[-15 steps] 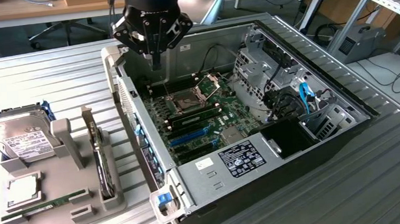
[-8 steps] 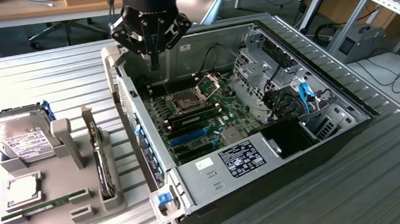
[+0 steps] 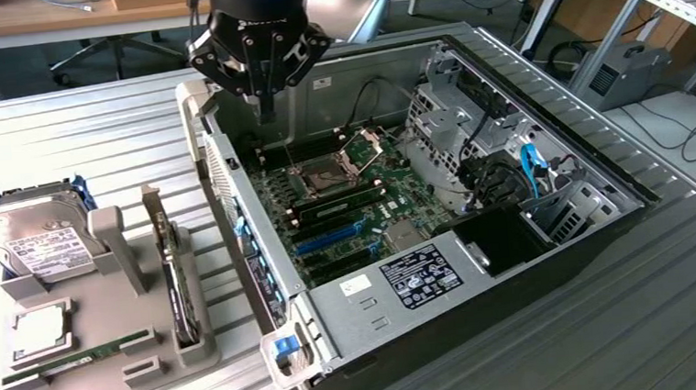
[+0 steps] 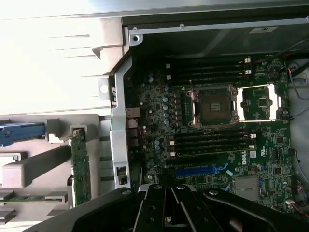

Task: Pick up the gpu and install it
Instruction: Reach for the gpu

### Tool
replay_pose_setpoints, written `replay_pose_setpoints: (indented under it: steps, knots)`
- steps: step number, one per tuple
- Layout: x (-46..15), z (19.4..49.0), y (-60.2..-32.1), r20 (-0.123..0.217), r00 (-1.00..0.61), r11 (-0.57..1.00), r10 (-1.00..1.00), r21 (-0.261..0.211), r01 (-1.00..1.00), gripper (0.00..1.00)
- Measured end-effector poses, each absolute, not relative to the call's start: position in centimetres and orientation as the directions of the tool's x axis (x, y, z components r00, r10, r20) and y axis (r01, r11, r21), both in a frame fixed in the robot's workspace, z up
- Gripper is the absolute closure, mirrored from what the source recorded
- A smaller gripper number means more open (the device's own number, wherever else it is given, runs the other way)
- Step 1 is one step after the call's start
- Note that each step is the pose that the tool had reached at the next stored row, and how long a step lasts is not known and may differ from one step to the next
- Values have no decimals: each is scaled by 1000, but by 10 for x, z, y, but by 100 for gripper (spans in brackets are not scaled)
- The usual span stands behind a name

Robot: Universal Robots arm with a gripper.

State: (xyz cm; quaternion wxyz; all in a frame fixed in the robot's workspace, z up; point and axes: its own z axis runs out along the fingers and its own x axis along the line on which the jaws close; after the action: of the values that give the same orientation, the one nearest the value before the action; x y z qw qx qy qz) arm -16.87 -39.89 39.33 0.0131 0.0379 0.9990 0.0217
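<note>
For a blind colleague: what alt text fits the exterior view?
The gripper, jaws shut and empty, hangs over the open case. The gpu stands on edge in a grey tray at the exterior view's left.

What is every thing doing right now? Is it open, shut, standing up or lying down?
Hand: shut, holding nothing, above the computer.
Computer case: side open, insides showing.
Graphics card: standing on its edge in the gray holder, not picked up.
Chip socket: cover flipped open.
Hard drive: resting in the holder.
Memory stick: standing on its long edge in the holder.
</note>
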Motion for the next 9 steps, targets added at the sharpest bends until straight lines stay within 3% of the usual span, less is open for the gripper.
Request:
replay_pose_setpoints:
  steps: [9]
  knots:
    - [-171, 393, -399, -24, -997, 996, 76, 44, 75, 89]
